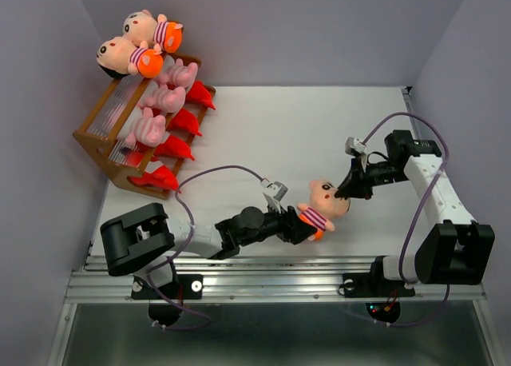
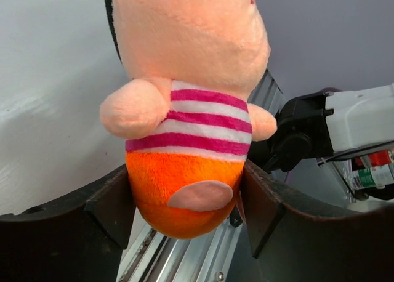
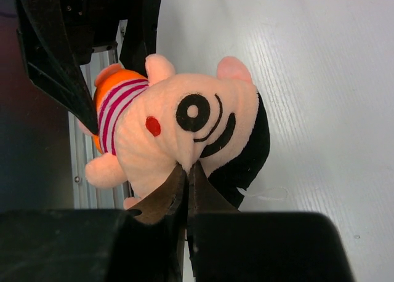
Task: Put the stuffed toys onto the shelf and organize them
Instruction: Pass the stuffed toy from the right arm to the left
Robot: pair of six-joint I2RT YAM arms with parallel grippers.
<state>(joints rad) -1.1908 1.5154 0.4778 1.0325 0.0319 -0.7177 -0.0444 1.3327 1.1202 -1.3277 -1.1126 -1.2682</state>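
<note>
A boy doll with a tan head, striped shirt and orange bottom hangs between both arms above the near middle of the table. My left gripper has its jaws open on both sides of the doll's orange bottom. My right gripper is shut, pinching the face fabric of the doll. The wooden shelf stands at the far left. It holds two boy dolls on top, three pink pigs in the middle and several red monsters on the lowest tier.
An aluminium rail runs along the near table edge under the arm bases. Grey walls close in the left, back and right sides. A purple cable loops over the table by the left arm.
</note>
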